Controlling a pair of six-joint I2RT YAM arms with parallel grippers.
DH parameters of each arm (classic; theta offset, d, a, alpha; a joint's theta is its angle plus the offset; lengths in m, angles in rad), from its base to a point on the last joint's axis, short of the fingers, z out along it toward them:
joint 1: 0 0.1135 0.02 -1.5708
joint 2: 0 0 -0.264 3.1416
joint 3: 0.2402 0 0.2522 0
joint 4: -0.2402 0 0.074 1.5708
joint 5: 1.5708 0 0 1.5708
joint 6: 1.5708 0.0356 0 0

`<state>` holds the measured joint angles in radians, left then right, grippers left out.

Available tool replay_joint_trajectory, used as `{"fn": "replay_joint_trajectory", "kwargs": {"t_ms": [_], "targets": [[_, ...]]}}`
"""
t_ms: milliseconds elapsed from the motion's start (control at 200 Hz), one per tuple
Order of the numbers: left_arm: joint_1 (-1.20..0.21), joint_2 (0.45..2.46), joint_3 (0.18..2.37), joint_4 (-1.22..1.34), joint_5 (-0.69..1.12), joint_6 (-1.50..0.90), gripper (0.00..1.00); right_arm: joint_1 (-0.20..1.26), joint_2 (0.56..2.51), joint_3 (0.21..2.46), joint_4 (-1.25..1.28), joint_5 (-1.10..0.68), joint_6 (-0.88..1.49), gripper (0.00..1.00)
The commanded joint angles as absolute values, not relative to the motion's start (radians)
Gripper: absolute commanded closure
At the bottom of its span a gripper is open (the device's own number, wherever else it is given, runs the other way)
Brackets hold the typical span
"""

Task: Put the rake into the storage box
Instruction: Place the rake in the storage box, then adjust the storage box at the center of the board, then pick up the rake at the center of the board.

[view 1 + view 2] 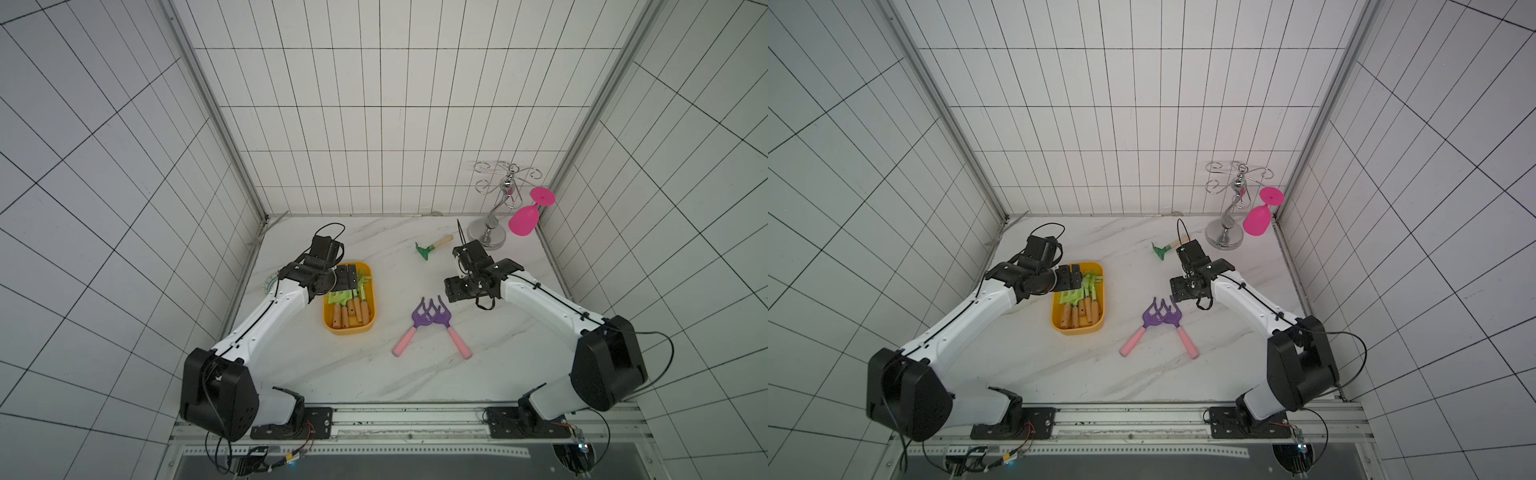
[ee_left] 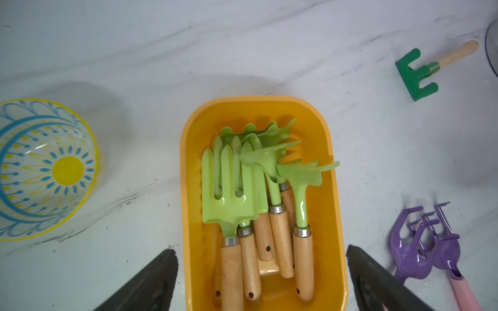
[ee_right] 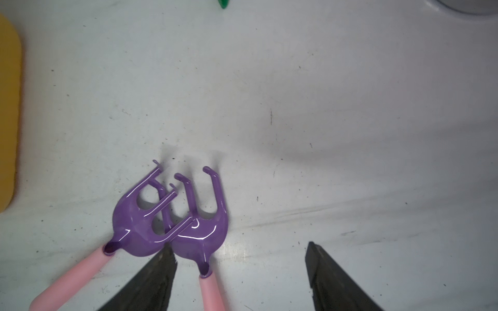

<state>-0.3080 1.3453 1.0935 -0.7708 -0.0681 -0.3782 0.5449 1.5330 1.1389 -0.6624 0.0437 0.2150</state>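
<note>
Our left pincer hangs over the storage box, jaws spread wide and holding nothing. In the box, light-green rakes lie piled with their wooden handles toward the near side. Our right pincer is also spread and empty, just above two purple rakes with overlapping heads, on the table right of the box. A small dark-green rake lies farther back. A patterned bowl sits left of the box.

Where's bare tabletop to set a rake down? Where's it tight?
Free: front strip between purple rakes and base rail; back-centre between storage box and green rake. Crowded: inside the box, around stand and pink glass.
</note>
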Motion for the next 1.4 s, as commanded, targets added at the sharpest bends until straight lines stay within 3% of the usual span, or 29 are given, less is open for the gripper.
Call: {"fn": "replay_joint_trajectory", "kwargs": {"t_ms": [0, 160, 410, 475, 635, 750, 929, 1144, 1259, 1399], "targets": [[-0.282, 1.38, 1.048, -0.797, -0.178, -0.386, 0.01, 0.506, 1.612, 1.224, -0.724, 0.035, 0.224, 0.22], [-0.261, 1.525, 1.101, -0.89, -0.163, -0.389, 0.05, 0.505, 1.711, 1.313, -0.847, 0.027, 0.227, 0.24], [-0.236, 1.618, 1.106, -0.848, -0.08, -0.375, 0.17, 0.517, 1.628, 1.158, -0.894, -0.105, 0.311, 0.28], [-0.232, 1.63, 1.117, -0.839, -0.055, -0.372, 0.27, 0.534, 1.619, 1.135, -0.91, -0.118, 0.331, 0.29], [-0.23, 1.681, 1.153, -0.806, -0.011, -0.38, 0.66, 0.603, 1.606, 1.098, -0.936, -0.06, 0.356, 0.29], [-0.23, 1.748, 1.221, -0.834, -0.002, -0.383, 0.76, 0.628, 1.617, 1.065, -0.93, -0.041, 0.368, 0.29], [-0.23, 1.776, 1.264, -0.826, 0.006, -0.4, 0.8, 0.661, 1.639, 1.032, -0.929, -0.02, 0.382, 0.31], [-0.229, 1.79, 1.31, -0.825, 0.006, -0.409, 0.78, 0.661, 1.689, 1.014, -0.914, 0.009, 0.406, 0.38], [-0.229, 1.752, 1.299, -0.823, 0.021, -0.413, 0.68, 0.661, 1.719, 1.02, -0.918, -0.001, 0.408, 0.43], [-0.23, 1.657, 1.252, -0.807, 0.02, -0.423, 0.46, 0.673, 1.738, 1.025, -0.916, -0.017, 0.402, 0.46]]}}
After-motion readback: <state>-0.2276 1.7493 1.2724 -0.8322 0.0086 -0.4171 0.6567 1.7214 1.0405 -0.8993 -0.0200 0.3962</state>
